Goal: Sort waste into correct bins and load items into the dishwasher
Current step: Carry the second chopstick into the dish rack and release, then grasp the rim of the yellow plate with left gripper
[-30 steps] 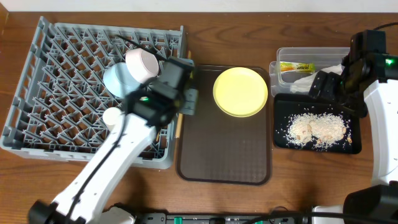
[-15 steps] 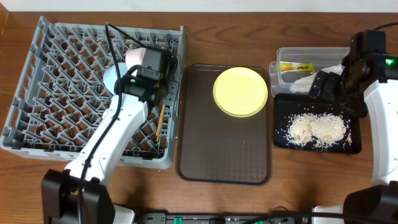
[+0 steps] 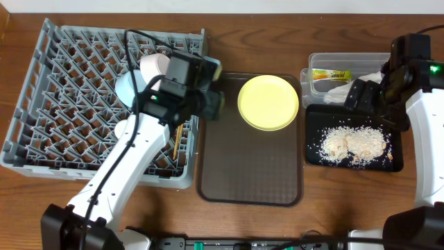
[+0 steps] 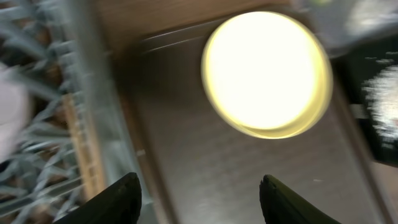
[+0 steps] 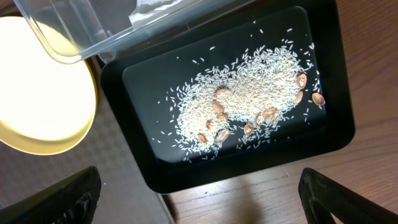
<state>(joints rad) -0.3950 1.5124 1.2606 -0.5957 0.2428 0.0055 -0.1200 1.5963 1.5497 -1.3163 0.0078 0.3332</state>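
My left gripper [image 3: 214, 104] [image 4: 200, 200] hangs open and empty over the seam between the grey dishwasher rack [image 3: 62, 118] and the brown tray. The yellow plate [image 3: 268, 102] [image 4: 266, 71] lies just beyond it. In the rack are a white bowl [image 3: 157, 69], a light blue bowl [image 3: 127, 90], a small white cup [image 3: 125, 130] and the chopsticks [image 3: 179, 133] [image 4: 78, 144]. The clear tub [image 3: 347, 61] holds the yellow-green sachet [image 3: 331, 75] and the napkin [image 3: 345, 89]. Rice scraps [image 3: 354, 144] [image 5: 245, 106] fill the black tray [image 5: 336, 134]. My right gripper [image 3: 368, 97] [image 5: 200, 202] hovers open above that tray.
The brown serving tray [image 3: 250, 167] lies between the rack and the bins, with only the plate on it. The rack's slatted right wall [image 4: 106, 137] stands close beside my left fingers. Bare wood shows in front of the black tray.
My left gripper has opened and let go of the chopsticks, which now lie in the rack, and it has swung right toward the brown tray. The right arm has stayed still.
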